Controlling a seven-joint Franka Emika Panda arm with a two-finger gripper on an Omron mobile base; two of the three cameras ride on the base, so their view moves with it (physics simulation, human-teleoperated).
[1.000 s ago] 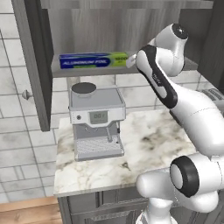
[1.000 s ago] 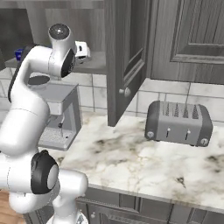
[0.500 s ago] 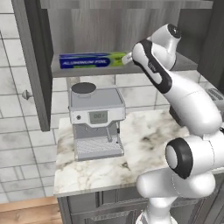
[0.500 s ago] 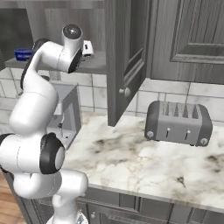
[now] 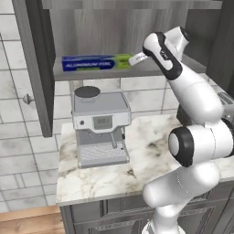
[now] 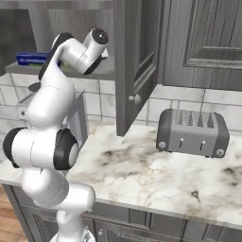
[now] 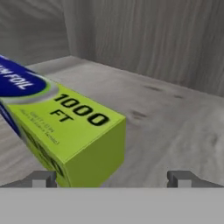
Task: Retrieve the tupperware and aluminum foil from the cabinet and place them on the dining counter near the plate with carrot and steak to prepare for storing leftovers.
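Left base view: the aluminum foil (image 5: 97, 63) lies flat on the grey inner shelf (image 5: 151, 69) of the cabinet (image 5: 34, 68), whose door stands swung wide at the left. The box runs along the shelf, blue over most of its length, lime-green at the end nearest the arm. The claw (image 5: 137, 58) sits at shelf height right at that green end; contact cannot be told from here. Below the shelf a grey coffee machine (image 5: 100, 128) stands on the marbled desk (image 5: 151, 151), against a tiled wall.

Right base view: the arm reaches up and left into the cabinet. The blue part of the aluminum foil (image 6: 32, 58) shows on the shelf beyond the arm's upper link, the rest hidden by it. A cabinet door (image 6: 134, 61) hangs open in the middle of the picture. To the right a grey toaster (image 6: 193, 133) stands on the desk (image 6: 142, 175), well apart from the arm.

Hand view: the lime-green end of the aluminum foil (image 7: 72, 131), printed "1000 FT", lies close ahead on the shelf floor (image 7: 166, 113), angled off to the upper left. The claw (image 7: 113, 178) is spread wide and holds nothing; its 2 fingertips (image 7: 41, 178) rise at the bottom, and the box end sits between them, close beside the left one
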